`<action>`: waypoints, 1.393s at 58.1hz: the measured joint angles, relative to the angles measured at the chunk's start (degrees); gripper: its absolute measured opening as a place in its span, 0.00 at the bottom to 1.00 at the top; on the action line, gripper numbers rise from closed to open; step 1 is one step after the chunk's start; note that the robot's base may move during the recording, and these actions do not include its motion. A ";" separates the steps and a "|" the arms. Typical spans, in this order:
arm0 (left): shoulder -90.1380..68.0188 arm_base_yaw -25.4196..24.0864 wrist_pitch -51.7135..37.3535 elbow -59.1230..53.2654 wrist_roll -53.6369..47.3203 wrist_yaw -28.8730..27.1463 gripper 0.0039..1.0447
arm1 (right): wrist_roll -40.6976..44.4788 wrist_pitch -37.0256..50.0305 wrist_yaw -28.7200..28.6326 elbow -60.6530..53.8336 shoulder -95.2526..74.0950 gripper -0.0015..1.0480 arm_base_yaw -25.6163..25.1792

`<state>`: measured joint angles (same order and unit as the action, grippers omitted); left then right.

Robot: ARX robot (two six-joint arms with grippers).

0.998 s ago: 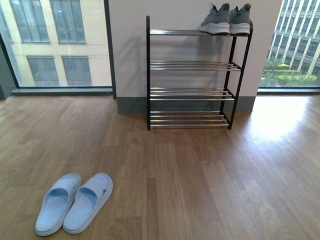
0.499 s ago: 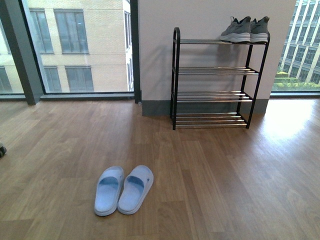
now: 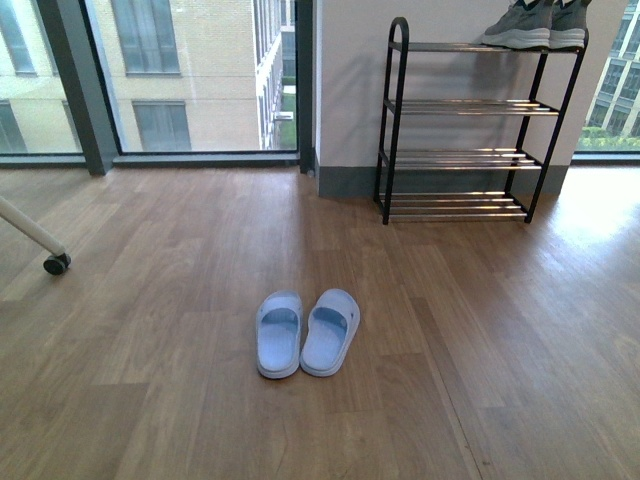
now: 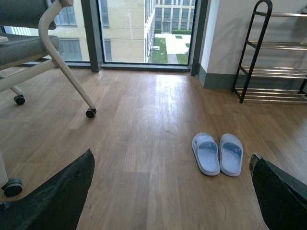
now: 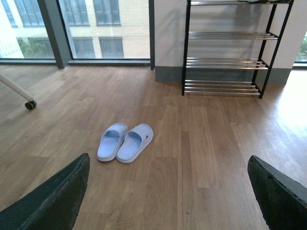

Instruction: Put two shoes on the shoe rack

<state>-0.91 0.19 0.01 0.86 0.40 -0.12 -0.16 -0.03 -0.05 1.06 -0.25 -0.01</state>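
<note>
Wood floor (image 3: 150, 400) everywhere. In the front view, a white chair leg with a black caster (image 3: 57, 263) sits at 9 o'clock, and pale blue slippers (image 3: 307, 332) lie side by side toward 6. The shoe rack (image 3: 460, 106) stands by the wall at 2 o'clock, with the two shoes (image 3: 535, 25) on its top tier, right end. The left gripper (image 4: 171, 158) is spread wide and holds nothing; the right gripper (image 5: 168, 158) is the same.

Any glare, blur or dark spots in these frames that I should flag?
Front view: sharp; sunlight washes out the floor right of the shoe rack, which casts a soft shadow on the wall; sneakers cropped by the top edge. Left wrist view: left gripper's fingers dark, featureless. Right wrist view: same floor glare, right gripper's fingers dark.
</note>
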 joint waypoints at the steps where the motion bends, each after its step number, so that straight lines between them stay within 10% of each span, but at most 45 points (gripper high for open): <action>1: 0.00 0.00 0.00 0.00 0.00 0.00 0.91 | 0.00 0.00 0.00 0.00 0.00 0.91 0.00; 81: 0.00 0.00 0.00 0.00 0.00 0.02 0.91 | 0.00 0.00 0.04 0.00 0.00 0.91 0.00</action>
<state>-0.91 0.19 0.01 0.86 0.40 -0.10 -0.16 -0.03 -0.01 1.06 -0.25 -0.01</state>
